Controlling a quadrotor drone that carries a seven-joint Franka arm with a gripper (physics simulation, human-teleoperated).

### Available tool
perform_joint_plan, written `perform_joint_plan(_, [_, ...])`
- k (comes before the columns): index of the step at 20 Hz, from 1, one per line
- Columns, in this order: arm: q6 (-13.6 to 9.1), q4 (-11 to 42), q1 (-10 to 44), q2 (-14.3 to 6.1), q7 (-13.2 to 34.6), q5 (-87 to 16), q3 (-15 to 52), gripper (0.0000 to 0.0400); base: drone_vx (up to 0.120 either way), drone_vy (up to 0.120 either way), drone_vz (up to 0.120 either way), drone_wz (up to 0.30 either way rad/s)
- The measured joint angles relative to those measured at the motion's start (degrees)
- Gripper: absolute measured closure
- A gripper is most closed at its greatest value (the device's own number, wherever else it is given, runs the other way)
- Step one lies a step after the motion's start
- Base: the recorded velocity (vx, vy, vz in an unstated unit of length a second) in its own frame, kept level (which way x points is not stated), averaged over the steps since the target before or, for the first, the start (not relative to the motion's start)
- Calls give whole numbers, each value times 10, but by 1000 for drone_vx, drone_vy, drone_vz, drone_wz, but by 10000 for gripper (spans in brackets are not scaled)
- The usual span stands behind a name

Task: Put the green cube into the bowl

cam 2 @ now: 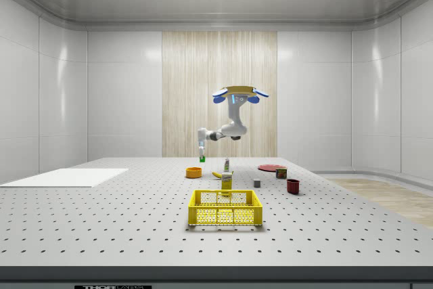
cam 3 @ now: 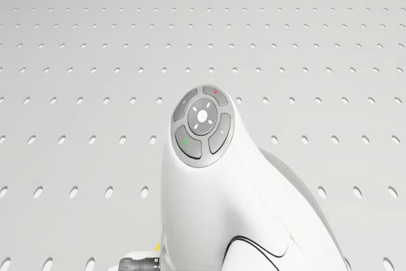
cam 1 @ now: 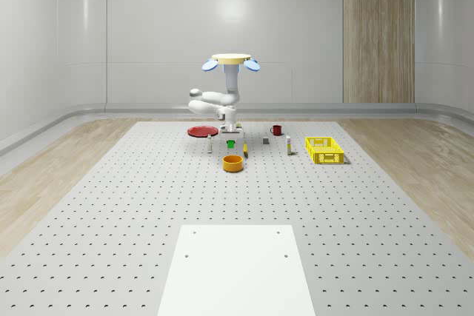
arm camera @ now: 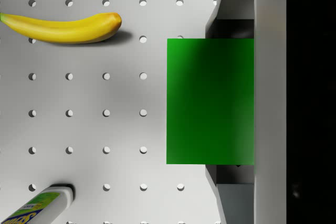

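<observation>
The drone (cam 1: 232, 61) hovers above the far part of the perforated table (cam 1: 111, 212), its arm (cam 1: 211, 101) folded down toward the objects set out there. The gripper (cam 1: 230, 135) hangs low and points straight down, its fingers (arm camera: 236, 11) closed on the green cube (arm camera: 210, 100), which is held clear of the table top. In the side view the cube (cam 2: 201, 159) sits at the gripper's tip, above the level of the orange bowl (cam 2: 193, 172) and to that view's right of it, toward the wall. In the wrist view the cube's top face is square with the fingers, its edges lined up with the rows of holes; its sides look about equal, so no long axis can be told. On the table below it lie a banana (arm camera: 63, 27) and a bottle (arm camera: 37, 207), both well to one side. In the whole-scene view the bowl (cam 1: 233, 163) stands nearer the camera than the cube (cam 1: 230, 143). A red plate (cam 1: 201, 131), a red mug (cam 1: 276, 129) and a yellow crate (cam 1: 324, 149) stand farther out on the same table.
</observation>
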State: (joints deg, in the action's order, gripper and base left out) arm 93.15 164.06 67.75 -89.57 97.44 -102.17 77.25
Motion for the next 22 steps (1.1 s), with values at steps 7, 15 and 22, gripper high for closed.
perform_joint_plan(7, [1, 0, 0, -1, 0, 0, 0, 148, 120, 57, 0, 0])
perform_joint_plan(15, [2, 0, 0, -2, 0, 1, 0, 148, 55, 0, -65, 0])
perform_joint_plan(22, [7, -2, 2, -3, 0, -10, -12, 148, 0, 0, -74, 0])
